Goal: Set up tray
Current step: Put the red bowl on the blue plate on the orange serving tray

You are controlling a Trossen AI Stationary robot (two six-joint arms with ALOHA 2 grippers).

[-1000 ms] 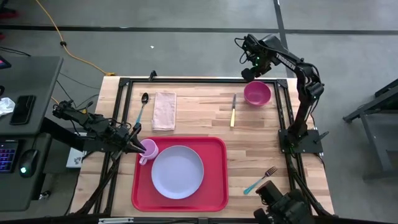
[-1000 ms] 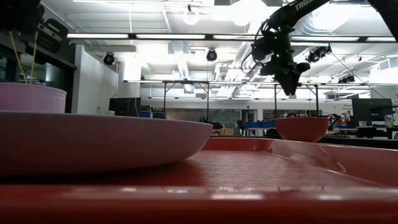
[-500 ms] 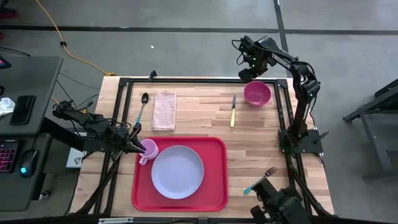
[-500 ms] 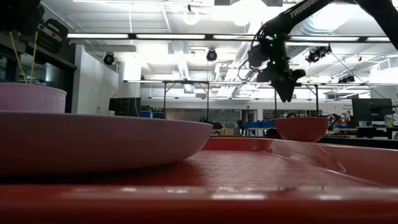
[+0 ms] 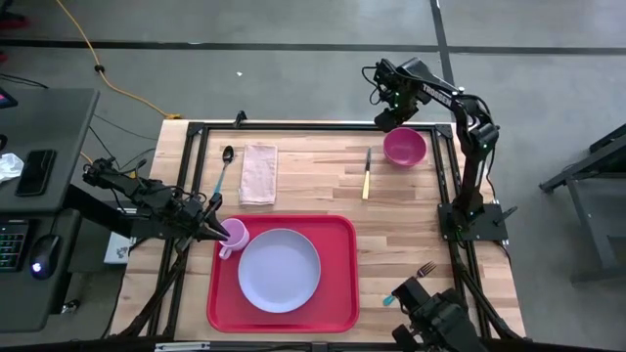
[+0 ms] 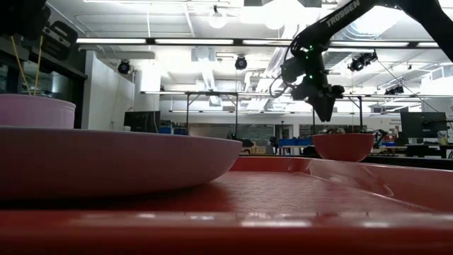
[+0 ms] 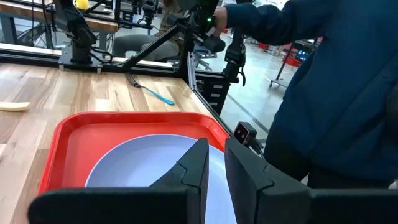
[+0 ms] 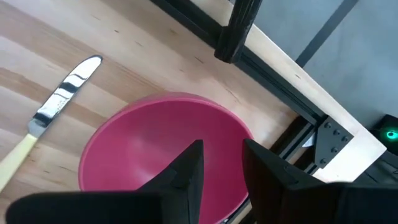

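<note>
The surface (image 5: pixel 391 210) is light, smooth wood. The tray (image 5: pixel 337 293) is shiny red plastic. The napkin (image 5: pixel 258 173) is soft cloth.

L claw (image 5: pixel 217 231) high, near-closed; R claw (image 5: pixel 384 119) raised, slightly open.

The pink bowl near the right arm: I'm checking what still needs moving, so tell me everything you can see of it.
The pink bowl is round, deep-sided and looks like smooth magenta plastic. It stands upright and appears empty on the wooden table, near the far right corner and off the red tray. A knife lies apart from it on the table. The right end effector hovers just above it, fingers slightly parted, not touching it. Nothing but the table touches the bowl.
</note>
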